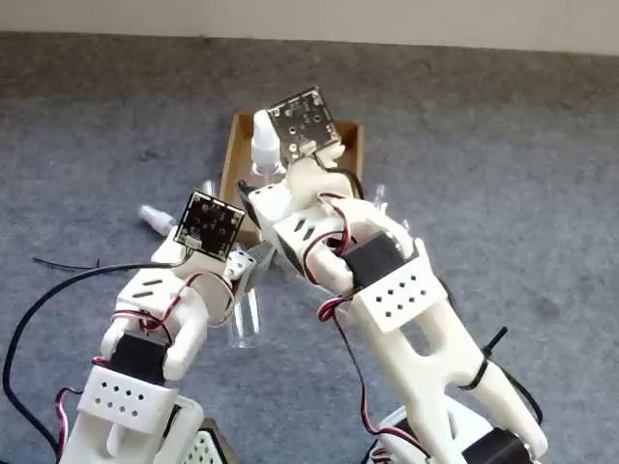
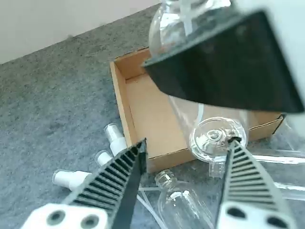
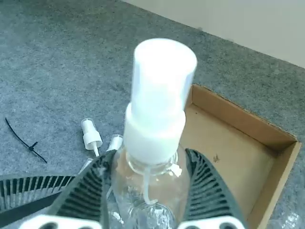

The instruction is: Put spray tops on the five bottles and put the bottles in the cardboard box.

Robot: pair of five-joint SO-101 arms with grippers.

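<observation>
- Step in hand: boxing a finished bottle. Right tool (image 3: 150, 164) is clamping a clear bottle (image 3: 147, 195) at the shoulder, holding it upright, with a white spray top (image 3: 159, 95) sitting on its neck.
- Cardboard box (image 3: 233, 148) is lying below and just beyond that tool. The floor that is showing is carrying no bottles, so I'm reading this as the first one going in.
- Left tool (image 2: 187, 145) is hanging with jaws spread, gripping nothing.
- An uncapped bottle (image 2: 183, 202) is lying on the table (image 2: 57, 95) under the left tool's tips, and a second bare bottle (image 2: 217, 138) is lying near the box wall just past them.
- Loose spray tops (image 2: 114, 136) are lying beside the box's outer wall, off one finger of the left tool.
- Next move is calling for carrying the bottle over the wall, lowering it toward a corner, then letting go. The arms are sitting close together, so clearance is needing care.
</observation>
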